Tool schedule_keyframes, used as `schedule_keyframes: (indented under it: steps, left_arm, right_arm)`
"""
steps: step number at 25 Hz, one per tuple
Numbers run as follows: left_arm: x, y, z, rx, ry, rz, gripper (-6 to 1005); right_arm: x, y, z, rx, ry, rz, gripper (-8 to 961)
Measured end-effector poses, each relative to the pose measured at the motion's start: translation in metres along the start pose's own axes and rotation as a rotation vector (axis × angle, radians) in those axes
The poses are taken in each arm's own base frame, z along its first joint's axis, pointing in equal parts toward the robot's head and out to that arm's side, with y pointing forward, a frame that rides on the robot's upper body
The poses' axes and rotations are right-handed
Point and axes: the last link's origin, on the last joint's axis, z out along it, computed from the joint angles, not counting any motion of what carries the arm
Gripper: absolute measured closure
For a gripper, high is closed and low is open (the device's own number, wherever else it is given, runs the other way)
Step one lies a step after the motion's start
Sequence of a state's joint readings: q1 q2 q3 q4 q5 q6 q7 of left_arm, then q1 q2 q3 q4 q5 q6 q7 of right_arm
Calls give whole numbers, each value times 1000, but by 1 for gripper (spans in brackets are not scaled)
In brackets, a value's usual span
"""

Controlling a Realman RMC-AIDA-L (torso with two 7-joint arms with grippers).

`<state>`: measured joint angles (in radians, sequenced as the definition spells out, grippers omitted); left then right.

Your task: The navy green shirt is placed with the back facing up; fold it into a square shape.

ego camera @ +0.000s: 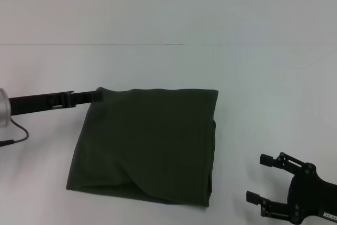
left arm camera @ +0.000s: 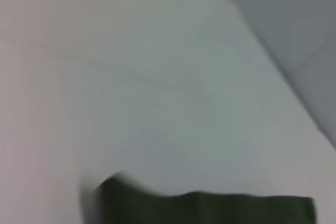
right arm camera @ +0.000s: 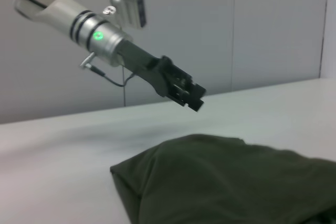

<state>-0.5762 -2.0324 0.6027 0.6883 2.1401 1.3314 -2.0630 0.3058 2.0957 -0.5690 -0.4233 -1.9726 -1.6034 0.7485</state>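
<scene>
- The navy green shirt [ego camera: 147,143] lies folded into a rough square near the middle of the tabletop [ego camera: 274,88], plain side up, no lettering showing.
- Its far edge runs fairly straight; the near edge sags and bulges, with a soft fold curving across the near part and layers showing along the right side.
- My left gripper [ego camera: 97,95] reaches in from the left edge of the tabletop, its tip at the shirt's far left corner.
- From my right wrist view, that left gripper [right arm camera: 190,95] hangs in the air above the cloth, not touching it, jaws drawn narrow with nothing between them.
- My left wrist view looks down on bare tabletop with just the dark edge of the shirt [left arm camera: 210,208] at the frame's rim.
- My right gripper [ego camera: 266,180] sits by the near right corner of the tabletop, well apart from the shirt, fingers spread wide and holding nothing.
</scene>
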Motion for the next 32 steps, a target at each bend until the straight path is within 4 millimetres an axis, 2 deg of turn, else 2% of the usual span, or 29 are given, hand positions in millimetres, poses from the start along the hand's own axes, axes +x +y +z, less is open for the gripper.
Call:
schedule_keyframes:
  steps: [4,9,13,18,21,26,32]
  left_arm:
    - [0,12,-22,-94,47,196,495]
    - [-24,31,-39,-241,34,427,379]
    - [-54,39,-48,-313,38,557,272]
    - [-96,37,-60,-309,67,611,88]
    - [-116,31,-66,-268,74,578,51]
    - [-141,23,-69,-228,112,512,52]
    - [-147,19,-67,-215,100,490,53]
  right_arm:
    - [-7,-2,4,0,-46,-2,51]
    - [-17,0,17,-62,-82,-12,51]
    - [-17,4,23,-102,-80,-8,51]
    - [-7,9,22,-74,-58,25,51]
    - [1,12,22,-37,-45,32,50]
    - [10,14,20,28,-40,29,50]
    - [14,15,20,47,-29,31,49]
